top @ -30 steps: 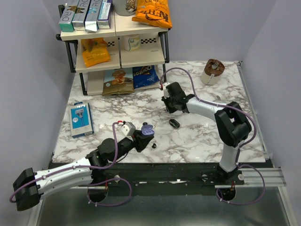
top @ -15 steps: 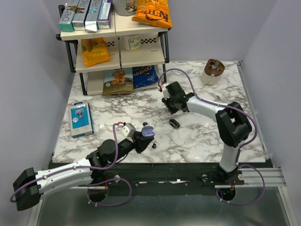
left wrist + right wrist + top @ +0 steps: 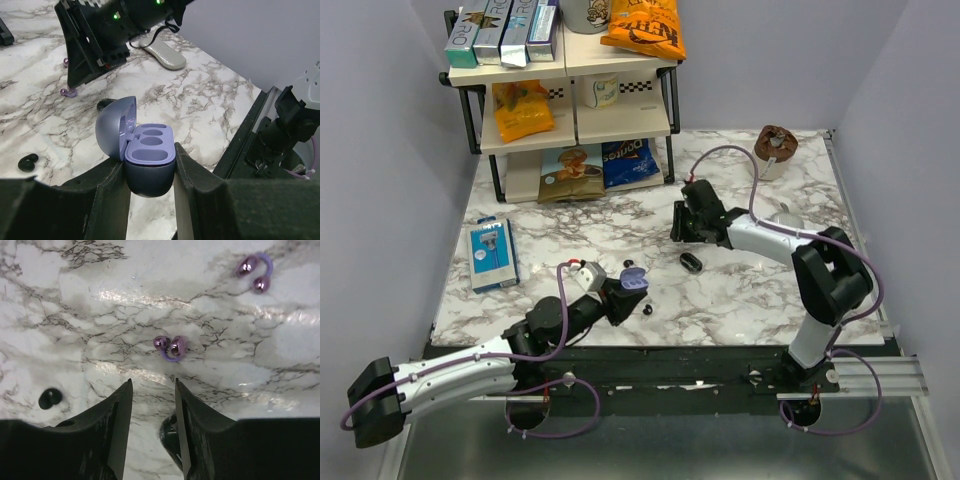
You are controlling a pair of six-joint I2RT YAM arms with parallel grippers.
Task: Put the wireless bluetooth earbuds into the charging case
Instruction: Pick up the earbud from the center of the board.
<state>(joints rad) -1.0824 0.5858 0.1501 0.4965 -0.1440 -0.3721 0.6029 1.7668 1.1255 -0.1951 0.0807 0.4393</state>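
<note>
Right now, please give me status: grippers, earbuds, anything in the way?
Left gripper shut on open charging case, sockets empty. Right gripper open, empty. One earbud near right gripper, other earbud also near right gripper, both loose. Lilac specks ahead of right gripper.

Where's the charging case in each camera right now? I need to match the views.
Top external: charging case just below centre, lid open, in the left gripper.
Left wrist: charging case centre foreground, clamped.
Right wrist: not in it.
Shared landmark: right gripper, seen in all three.

Parted end effector (image 3: 153, 385) above marble (image 3: 75, 315); black earbud (image 3: 50, 398) left, perhaps another underneath.
</note>
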